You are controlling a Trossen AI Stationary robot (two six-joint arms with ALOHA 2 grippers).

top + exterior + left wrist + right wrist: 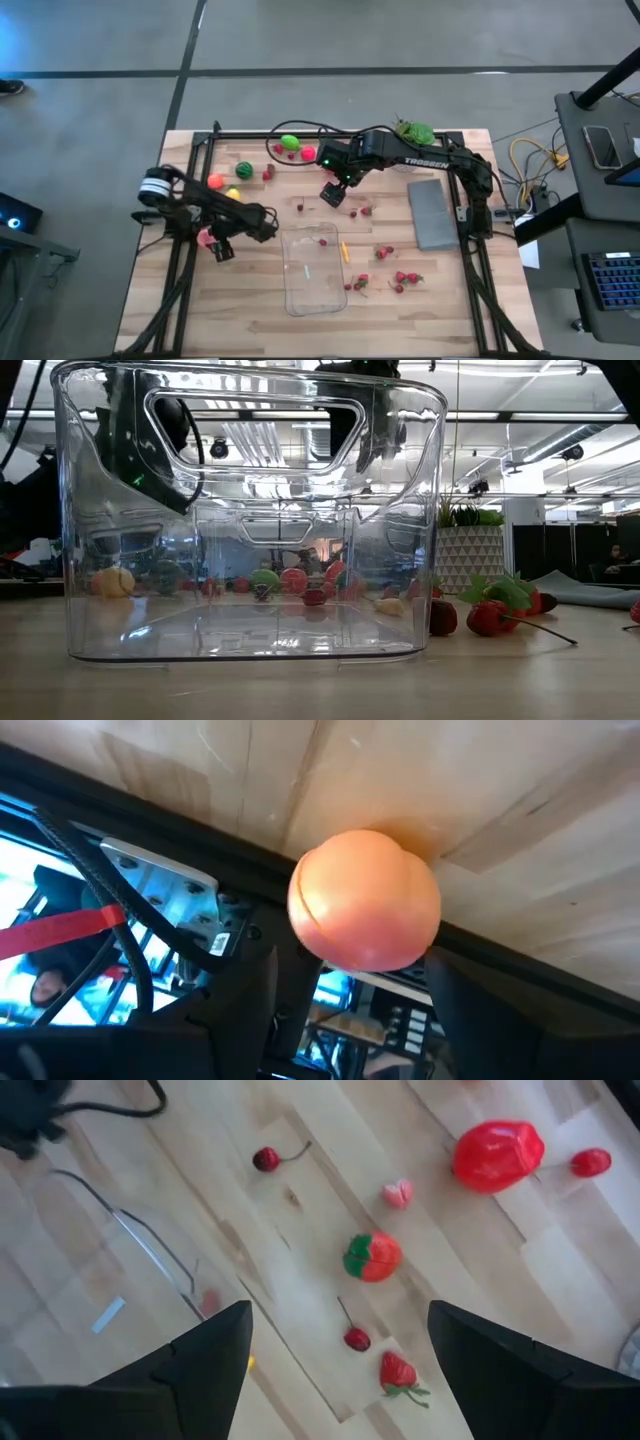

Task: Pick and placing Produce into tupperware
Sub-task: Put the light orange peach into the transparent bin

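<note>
The clear tupperware [315, 268] stands on the table's near middle and fills the low view [250, 520]. Small red produce lies scattered to its right [405, 280] and beyond it [358, 211]. Larger pieces lie at the far left: green [290, 142], red [307, 154], striped green [244, 171], orange [215, 182]. My left gripper [216, 247] is at the table's left side, shut on a peach-coloured fruit [365, 900]. My right gripper [333, 192] is open and empty above the table, beyond the tupperware, over a red-and-green piece [372, 1257] and cherries [356, 1339]. My left gripper holds the peach-coloured fruit by its two opposite sides [425, 945], pinched between the two fingers near their free ends. The fingers slant down toward the table's left edge. The fruit shows in front of the black frame rail; it is clear of the table.
A grey slab [432, 212] lies at the right. A green potted plant [415, 130] stands at the far right. A black frame rail [190, 200] runs round the table's edges. A red pepper-like piece [497, 1152] and a small pink piece [398, 1193] lie near the right gripper.
</note>
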